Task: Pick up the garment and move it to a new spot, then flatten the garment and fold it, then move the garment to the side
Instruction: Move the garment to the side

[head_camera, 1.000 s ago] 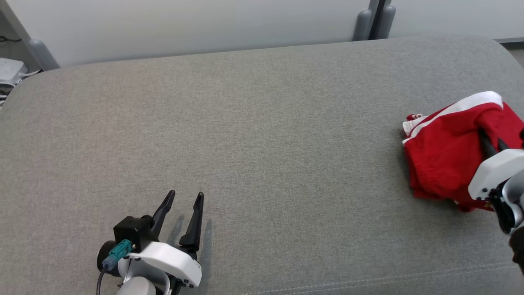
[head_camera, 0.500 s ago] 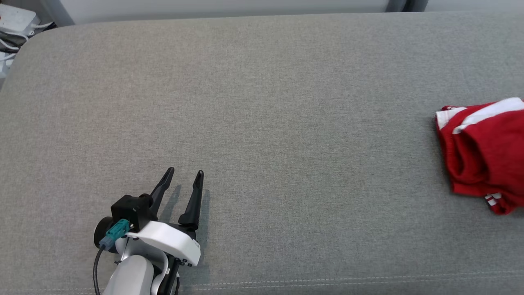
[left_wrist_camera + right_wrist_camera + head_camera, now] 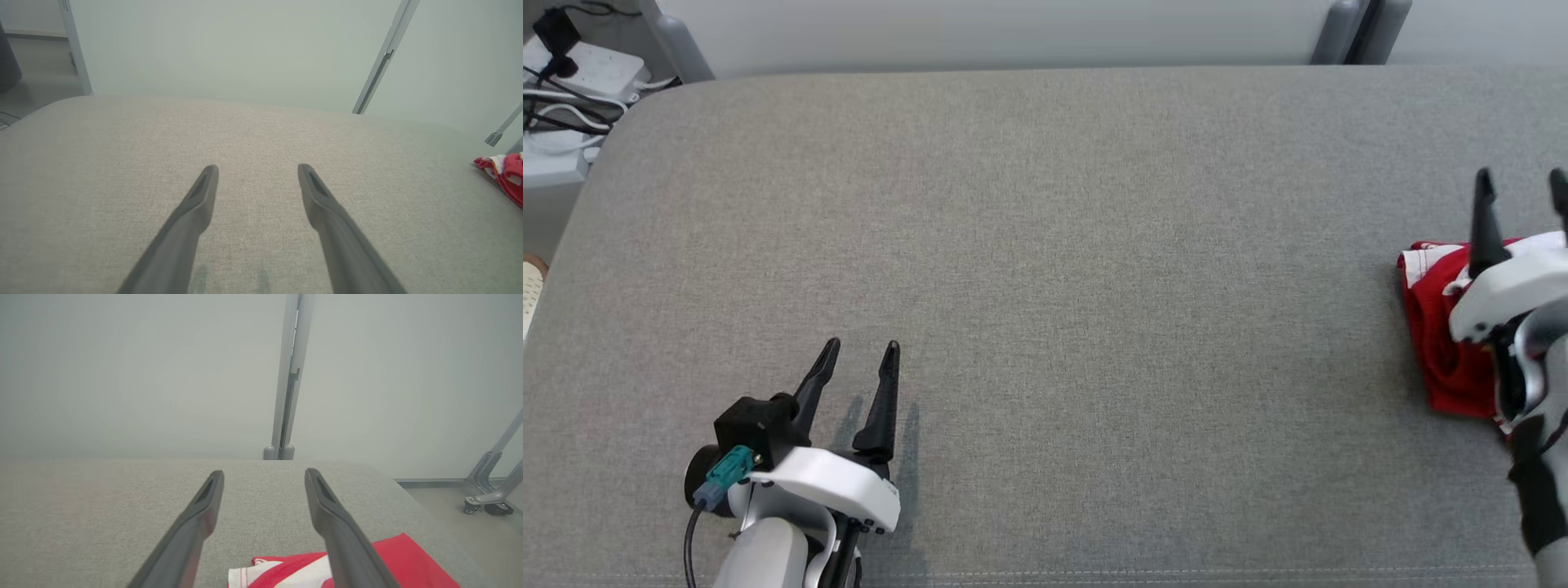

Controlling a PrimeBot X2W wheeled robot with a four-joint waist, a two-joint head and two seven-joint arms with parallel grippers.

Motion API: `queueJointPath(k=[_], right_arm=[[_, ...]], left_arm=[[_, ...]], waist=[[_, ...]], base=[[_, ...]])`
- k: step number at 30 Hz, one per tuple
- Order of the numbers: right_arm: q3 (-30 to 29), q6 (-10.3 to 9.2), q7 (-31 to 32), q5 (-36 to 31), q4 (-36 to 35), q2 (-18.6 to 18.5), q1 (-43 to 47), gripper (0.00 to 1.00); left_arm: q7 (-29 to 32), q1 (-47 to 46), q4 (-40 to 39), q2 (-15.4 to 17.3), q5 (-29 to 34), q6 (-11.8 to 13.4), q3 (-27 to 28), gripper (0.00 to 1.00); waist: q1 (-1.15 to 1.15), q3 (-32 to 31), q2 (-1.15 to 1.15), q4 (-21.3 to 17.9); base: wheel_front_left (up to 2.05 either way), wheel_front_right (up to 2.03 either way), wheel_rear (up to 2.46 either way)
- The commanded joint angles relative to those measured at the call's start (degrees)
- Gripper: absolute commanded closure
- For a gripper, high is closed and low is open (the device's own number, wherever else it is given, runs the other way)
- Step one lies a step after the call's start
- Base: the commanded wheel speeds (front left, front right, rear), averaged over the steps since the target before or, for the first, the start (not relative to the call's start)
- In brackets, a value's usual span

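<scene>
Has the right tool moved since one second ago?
Yes. The right tool left the red garment it gripped and now stands open, raised above it.

One garment (image 3: 1437, 327). One grey padded surface (image 3: 1045, 245). Two grippers: left gripper (image 3: 859, 347), right gripper (image 3: 1521, 175). Two pairs of jaws, four dark fingers (image 3: 880, 404) in all. Three rounded grey post feet (image 3: 678, 41) behind surface: one by left corner, two side by side toward right. Two white boxes (image 3: 584, 69) on floor. Cables on them: several, too tangled to count. One wheeled metal frame (image 3: 488, 459) off to right.
</scene>
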Motion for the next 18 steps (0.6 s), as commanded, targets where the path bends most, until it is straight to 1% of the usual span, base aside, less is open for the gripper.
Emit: queueJointPath(k=[1, 4, 9, 14, 18], right_arm=[[1.78, 0.0, -0.76, 0.78, -4.45, 1.31, 3.41, 0.0], [3.45, 0.0, -0.76, 2.36, -9.6, 3.55, 8.89, 0.0], [5.39, 0.0, -0.77, 5.84, -15.72, 5.2, 16.64, 0.0], [6.38, 0.0, -0.77, 7.83, -19.04, 5.61, 21.8, 0.0], [6.83, 0.0, -0.77, 8.32, -19.85, 5.81, 23.77, 0.0]], left_arm=[[-0.59, 0.14, -1.62, 0.72, 0.83, 0.32, 2.7, 0.0], [-0.59, 1.57, -2.21, 0.56, 1.84, 1.0, 4.07, 0.0], [-0.59, 4.22, -3.31, 0.34, 3.9, 2.2, 5.71, 0.0], [-0.59, 5.91, -4.04, 0.21, 5.49, 3.02, 7.1, 0.0], [-0.59, 6.53, -3.75, 0.17, 6.07, 3.44, 8.11, 0.0]], waist=[[0.0, -2.02, 0.0, 0.12], [0.0, -4.26, 0.0, 0.2], [0.0, -7.85, 0.0, 0.53], [0.0, -10.29, 0.0, 0.82], [0.0, -11.5, 0.0, 0.88]], base=[[0.0, 0.0, 0.0], [0.0, 0.0, 0.0], [0.0, 0.0, 0.0], [0.0, 0.0, 0.0], [0.0, 0.0, 0.0]])
